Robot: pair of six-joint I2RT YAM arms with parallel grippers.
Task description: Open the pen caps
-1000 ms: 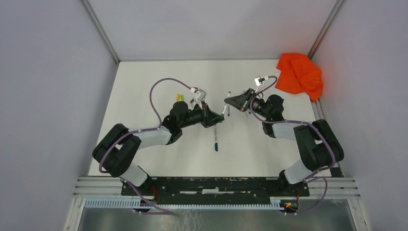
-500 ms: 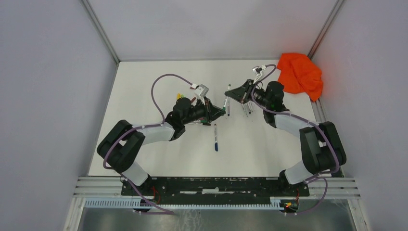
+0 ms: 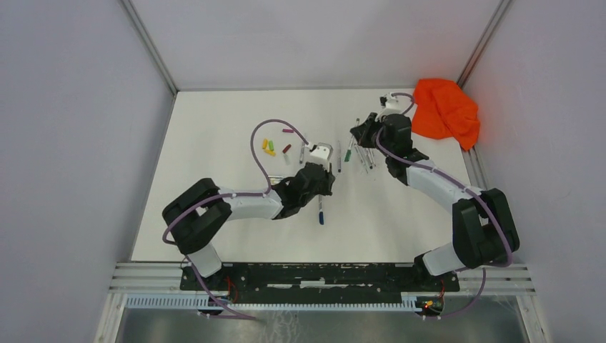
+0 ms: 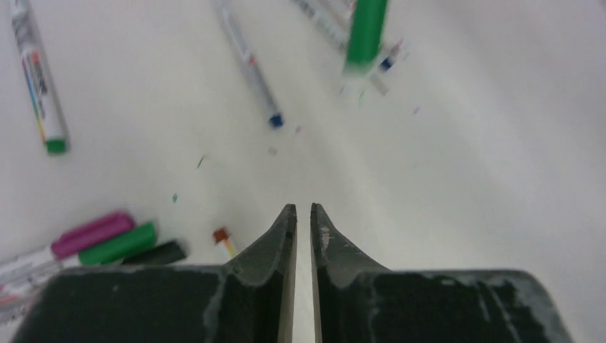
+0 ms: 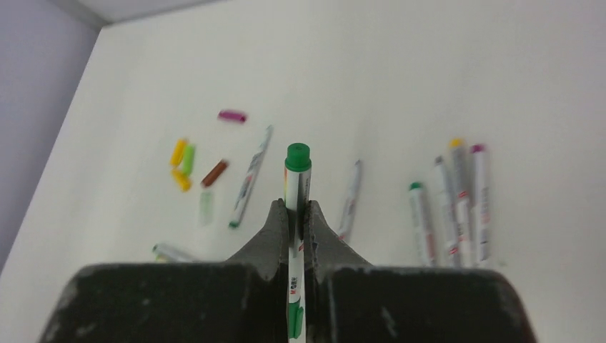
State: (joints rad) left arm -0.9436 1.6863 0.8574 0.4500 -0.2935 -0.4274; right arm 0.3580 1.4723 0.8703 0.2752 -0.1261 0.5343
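My right gripper (image 3: 355, 137) is shut on a white pen (image 5: 291, 196) with a green cap (image 5: 298, 157) on its far end, held above the table at the back; the pen hangs green in the top view (image 3: 348, 152) and left wrist view (image 4: 366, 32). My left gripper (image 4: 304, 207) is shut and empty, low over the table centre (image 3: 327, 177). Loose caps lie at far left: magenta (image 5: 232, 116), yellow (image 5: 178, 151), green (image 5: 188, 158), dark red (image 5: 214, 173). Capped pens, magenta (image 4: 93, 234), green (image 4: 118, 243) and black (image 4: 154, 252), lie left of my left fingers.
Several pen barrels (image 5: 461, 200) lie in a row under the right gripper. A blue-tipped pen (image 3: 321, 209) lies near the left gripper. An orange cloth (image 3: 444, 107) sits in the back right corner. Walls enclose the table on three sides.
The two grippers were together at a pen in the middle; they have drawn apart. The right one went back with the green pen. The left one turned and sank lower.
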